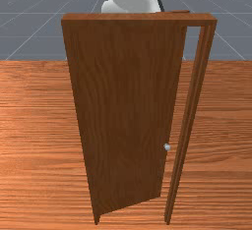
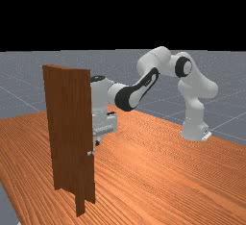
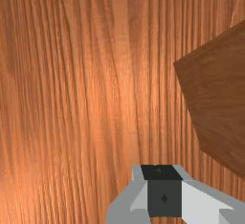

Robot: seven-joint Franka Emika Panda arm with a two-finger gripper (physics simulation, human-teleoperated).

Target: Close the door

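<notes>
On our side of the door, we have the gripper near the panel; we cannot tell if it is spread or pressed together. The door stands ajar, swung toward us from its frame. The pushing seems due: next we should press near the knob, toward the frame.

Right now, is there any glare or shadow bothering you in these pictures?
Front view: the door looks dark against the brighter table; far view: a pale sheen on the table, black above the horizon, and no clear shadow that I can make out under the arm; wrist view: soft bright patches on the wood, with the grain readable through them.
</notes>
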